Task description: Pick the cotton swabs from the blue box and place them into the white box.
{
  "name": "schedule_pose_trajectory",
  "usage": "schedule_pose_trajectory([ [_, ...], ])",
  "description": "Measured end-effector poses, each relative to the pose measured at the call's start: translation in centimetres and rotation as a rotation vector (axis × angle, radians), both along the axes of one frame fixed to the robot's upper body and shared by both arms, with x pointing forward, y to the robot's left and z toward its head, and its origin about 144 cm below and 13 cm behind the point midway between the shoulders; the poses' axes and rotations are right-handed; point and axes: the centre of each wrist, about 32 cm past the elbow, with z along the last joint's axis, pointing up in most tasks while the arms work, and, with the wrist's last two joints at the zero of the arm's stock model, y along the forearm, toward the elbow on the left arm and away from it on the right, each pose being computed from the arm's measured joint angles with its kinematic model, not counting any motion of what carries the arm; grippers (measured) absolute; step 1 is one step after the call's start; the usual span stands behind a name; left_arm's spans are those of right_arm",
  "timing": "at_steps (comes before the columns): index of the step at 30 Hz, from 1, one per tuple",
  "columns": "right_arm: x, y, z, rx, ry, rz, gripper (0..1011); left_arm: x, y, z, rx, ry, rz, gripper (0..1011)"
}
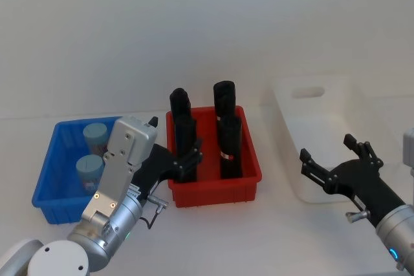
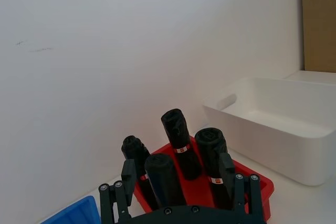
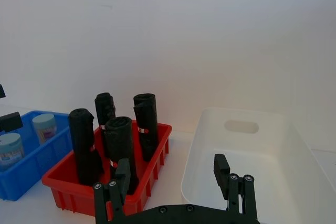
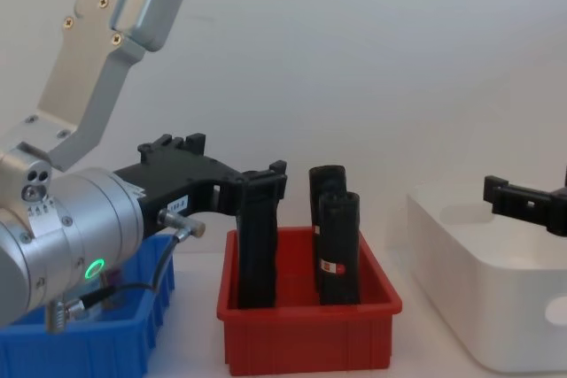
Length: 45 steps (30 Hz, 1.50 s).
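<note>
The left gripper (image 2: 177, 160) hangs empty with its fingers (image 2: 128, 177) spread wide, above the gap between the blue box (image 1: 57, 206) and the red bin (image 1: 213, 193). It points toward the red bin at about the height of the roll tops. In the chest view one fingertip sits right against the top of the nearest black roll (image 4: 257, 245); whether it touches cannot be told.

The right gripper (image 3: 171, 160) is likewise released and holds nothing, its two fingers apart. It hovers over the near end of the white box (image 1: 284, 116) and faces the far wall of that box.

Two jars of cotton swabs (image 1: 96, 135) stand upright inside the blue box at the robot's left, one behind the other toward the box's right half, pale blue lids up. Both are apart from either gripper, and the left arm's silver forearm (image 1: 123, 166) crosses in front of the box's right edge in the head view.

The red bin sits between the two boxes, just beside the blue one, and holds four black rolls (image 1: 229, 147) standing on end, two in front and two behind, some with a small white and red label. The white box stands at the robot's right, taller than the coloured bins, an oval handle hole (image 1: 308, 91) in its far wall. All three containers rest on a white table (image 1: 278, 237) against a white wall.
</note>
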Motion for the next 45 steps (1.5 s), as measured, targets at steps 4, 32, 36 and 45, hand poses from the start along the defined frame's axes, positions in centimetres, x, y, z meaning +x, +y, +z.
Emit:
schedule_pose_trajectory([
  [4, 0.00, 0.00, 0.00, 0.000, 0.000, 0.000, 1002, 0.00, 0.00, 0.00, 0.000, 0.000, 0.000, 1004],
  [32, 0.00, 0.00, 0.00, 0.000, 0.000, 0.000, 1002, 0.00, 0.00, 0.00, 0.000, 0.000, 0.000, 1004],
  [36, 0.00, 0.00, 0.00, 0.000, 0.000, 0.000, 1002, 0.00, 0.00, 0.00, 0.000, 0.000, 0.000, 1004],
  [45, 0.00, 0.00, 0.00, 0.000, 0.000, 0.000, 1002, 0.00, 0.00, 0.00, 0.000, 0.000, 0.000, 1004],
])
